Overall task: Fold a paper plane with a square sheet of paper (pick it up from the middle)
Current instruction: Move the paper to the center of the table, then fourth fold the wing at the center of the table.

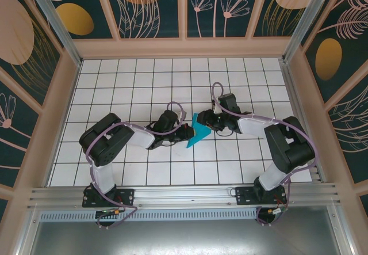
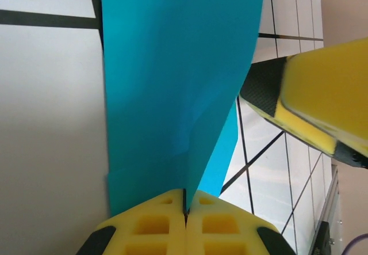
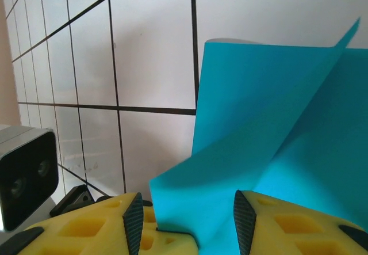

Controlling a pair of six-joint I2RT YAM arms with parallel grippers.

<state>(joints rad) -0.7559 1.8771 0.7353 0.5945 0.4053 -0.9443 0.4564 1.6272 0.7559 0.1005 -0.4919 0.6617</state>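
Cyan-blue and creased into a pointed shape, the square sheet of paper point(image 1: 199, 129) sits near the middle of the top view, between my two pincers. My left gripper point(image 2: 185, 202) is clamped tight on the sheet's narrow end at the bottom centre of the left wrist view. My right gripper point(image 3: 188, 212) stands parted at the bottom of the right wrist view, the folded sheet passing loosely through the gap. Under it all lies the white gridded table point(image 1: 144, 82)

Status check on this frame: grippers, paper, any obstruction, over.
Left gripper jaws shut on the creased blue paper. Right gripper jaws open, straddling the same paper. Grippers close together, each crowding the other.
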